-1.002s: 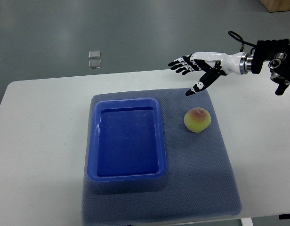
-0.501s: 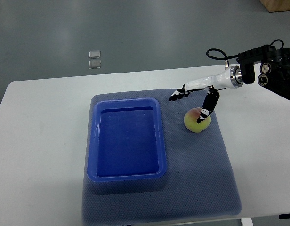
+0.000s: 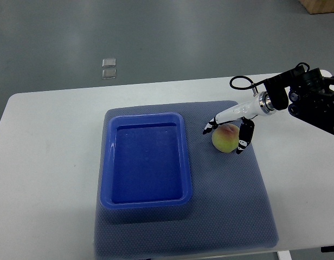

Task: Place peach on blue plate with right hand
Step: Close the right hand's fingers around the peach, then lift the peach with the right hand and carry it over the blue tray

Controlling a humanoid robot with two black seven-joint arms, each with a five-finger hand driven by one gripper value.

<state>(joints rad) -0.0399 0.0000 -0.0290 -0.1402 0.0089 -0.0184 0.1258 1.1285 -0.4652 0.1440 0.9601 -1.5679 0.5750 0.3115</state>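
The peach (image 3: 225, 141), yellow-green with a pink blush, lies on the grey mat (image 3: 232, 195) just right of the blue plate (image 3: 106, 162), a deep rectangular blue tray. My right hand (image 3: 226, 135) comes in from the right edge and is low over the peach. Its fingers (image 3: 209, 128) reach past the peach's far left side and the thumb (image 3: 243, 142) stands against its right side. The hand straddles the peach with the fingers still extended, not curled round it. The peach rests on the mat. The left arm does not show.
The mat lies on a white table (image 3: 47, 141), with the floor beyond its far edge. Two small clear squares (image 3: 108, 68) lie on the floor. The right forearm's black housing and cable (image 3: 308, 97) hang over the table's right side.
My right hand came in from the upper right and dropped down over the peach. The thumb moved from the peach's top to its right side. The peach has not moved.
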